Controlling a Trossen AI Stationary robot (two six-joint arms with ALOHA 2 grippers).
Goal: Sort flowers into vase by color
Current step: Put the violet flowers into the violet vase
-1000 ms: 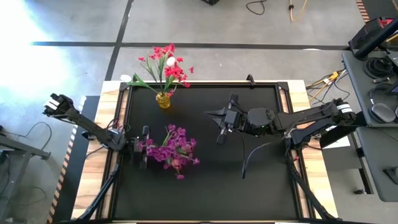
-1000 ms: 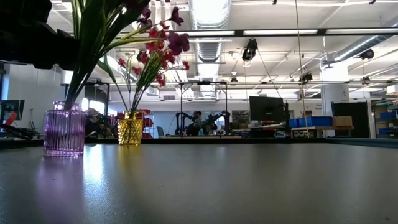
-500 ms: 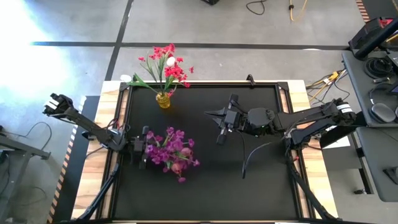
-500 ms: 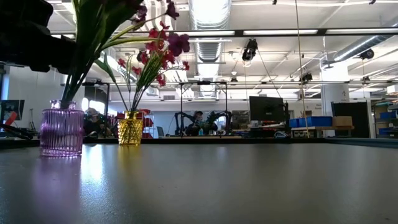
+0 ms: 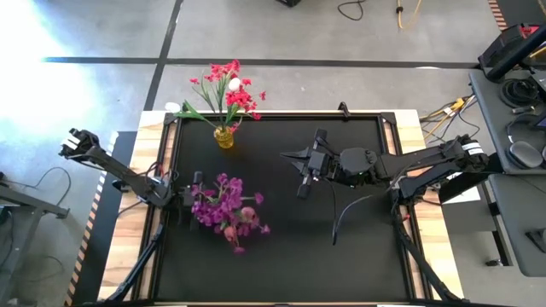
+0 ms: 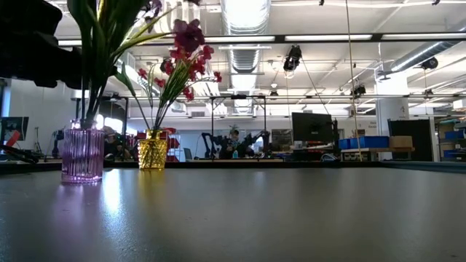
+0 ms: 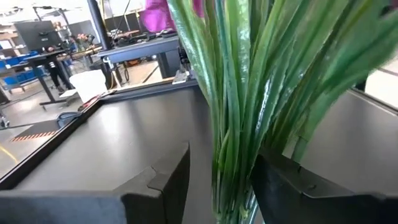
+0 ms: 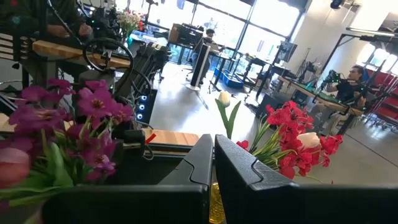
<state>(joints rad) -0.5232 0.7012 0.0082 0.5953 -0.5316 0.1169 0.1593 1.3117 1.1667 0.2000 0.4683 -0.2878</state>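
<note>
Purple flowers (image 5: pixel 223 209) stand with their green stems (image 7: pixel 239 124) in a ribbed purple vase (image 6: pixel 82 153) at the table's left. My left gripper (image 5: pixel 192 201) is level beside it, open, with one finger on each side of the stems just above the vase. Red flowers (image 5: pixel 230 92) and a white bud (image 5: pixel 234 84) stand in a yellow vase (image 5: pixel 224 136) at the far left edge. My right gripper (image 5: pixel 288 156) hovers shut over the table's middle and points toward the vases. My left gripper has its fingers (image 7: pixel 165 183) open on either side of the bundle of stems (image 7: pixel 230 168), coming level from the table's left. Whether a finger touches the stems, I cannot tell. The stems stand upright in the vase, which rests on the table.
The black table top (image 5: pixel 341 247) lies bare to the right and near side of the vases. A loose black cable (image 5: pixel 345 213) curves under the right arm. Wooden borders (image 5: pixel 431 230) frame the table.
My left gripper has opened around the stems of the purple flowers. The purple vase has shifted a little on the table, the stems now stand more upright, and the blooms have swung toward the table's left and near side.
</note>
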